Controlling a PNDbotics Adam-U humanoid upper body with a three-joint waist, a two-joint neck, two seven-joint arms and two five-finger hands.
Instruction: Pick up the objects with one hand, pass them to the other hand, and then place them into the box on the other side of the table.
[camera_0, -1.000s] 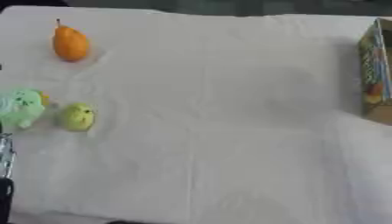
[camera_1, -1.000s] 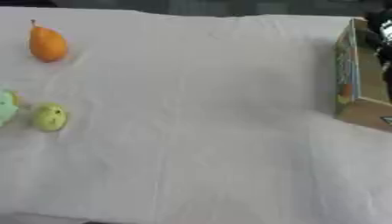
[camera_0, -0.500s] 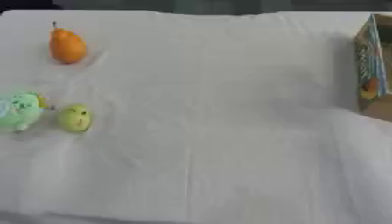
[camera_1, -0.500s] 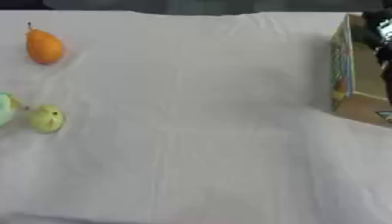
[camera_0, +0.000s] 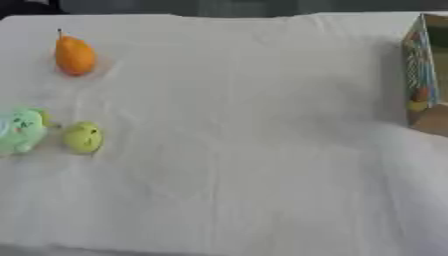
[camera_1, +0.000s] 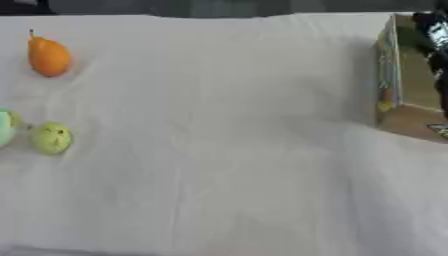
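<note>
An orange pear-shaped fruit (camera_0: 74, 55) lies at the far left of the white cloth. Nearer, at the left edge, a pale green soft object (camera_0: 21, 131) rests beside a small yellow-green round fruit (camera_0: 83, 137). The cardboard box (camera_1: 389, 75) with a colourful printed side stands at the right edge. A black part of my right arm or hand (camera_1: 435, 37) shows blurred over the box in the right eye view only. My left hand is out of sight. Nothing is being held that I can see.
The white cloth (camera_0: 245, 150) covers the whole table and is slightly wrinkled. A dark strip runs behind the table's far edge. A wide stretch of cloth separates the objects on the left from the box on the right.
A slim dark and silver part of my left arm at the lower left edge has gone out of view. The three objects and the box have kept their places.
</note>
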